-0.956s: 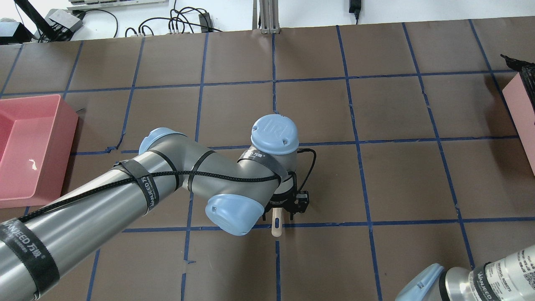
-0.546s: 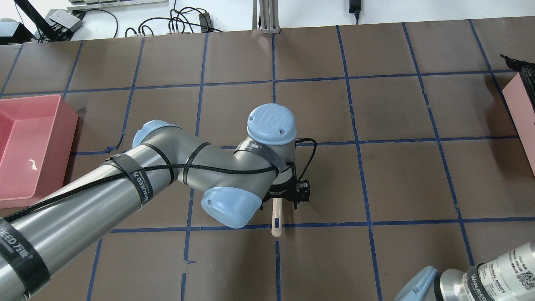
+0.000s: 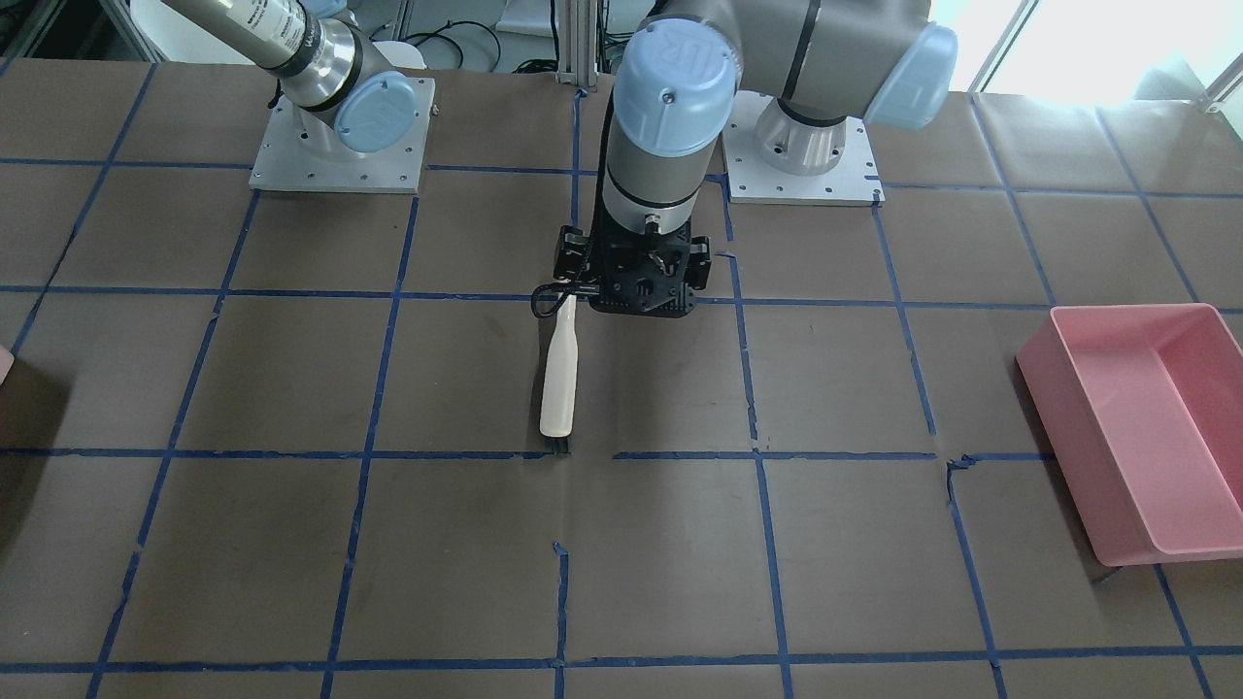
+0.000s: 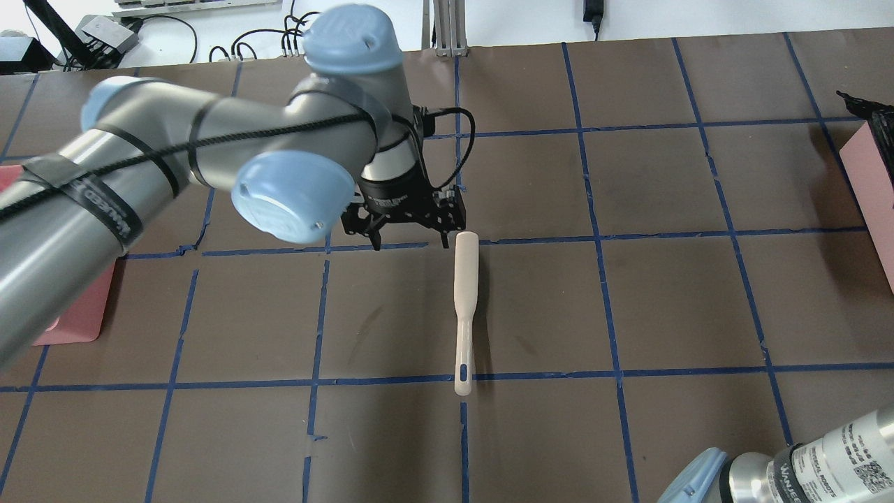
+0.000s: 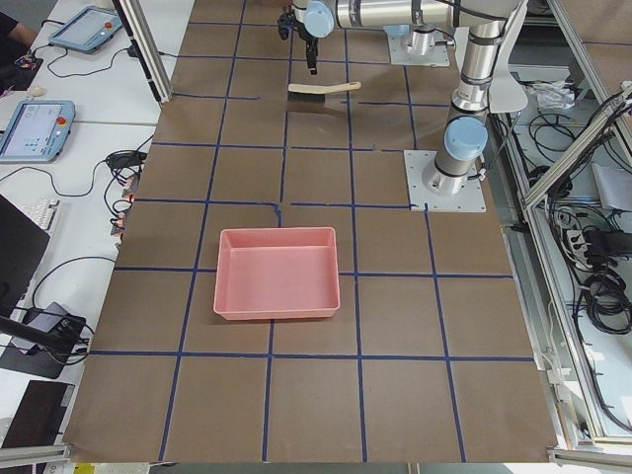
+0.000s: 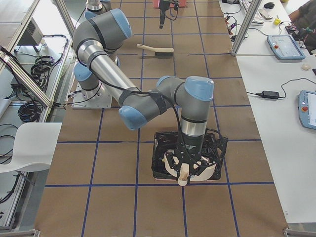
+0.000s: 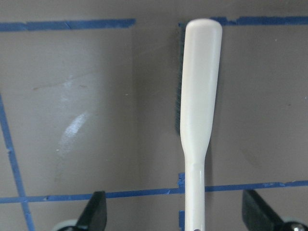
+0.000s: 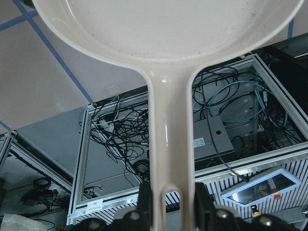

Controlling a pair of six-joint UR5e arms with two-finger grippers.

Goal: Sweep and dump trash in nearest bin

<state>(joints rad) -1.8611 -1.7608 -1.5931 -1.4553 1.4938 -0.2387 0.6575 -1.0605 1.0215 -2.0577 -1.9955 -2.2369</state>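
**A:** Where is the left hand?

**B:** Raised over the brown, blue-taped surface and released. In its wrist view the fingers stand wide apart, gripping nothing. Below them lies the cream, long-handled plastic brush, flat on the surface and apart from the hand.

**A:** How does the brush lie?

**B:** Its long axis runs near to far, with the slim handle toward the robot and the bristled head away. The wrist view puts the handle between the open fingers. If a grasp is wanted, I'd judge it a straight descent, with the fingers closing across the handle from left and right.

**A:** And the right hand?

**B:** It is clenched on the stem of a cream plastic dustpan with a rounded pan. It holds the dustpan over the pale pink, black-lined bin at the right end of the surface. Only a few dark specks show on the pan.

**A:** The trash?

**B:** None of the three lumps shows in any view, and the bin's inside is hidden. My guess is that the dump is done or nearly so.

**A:** Which arm is nearer the brush?

**B:** The left, clearly. The right is well apart at the bin. The large pink rectangular tray sits at the left end, away from both hands.
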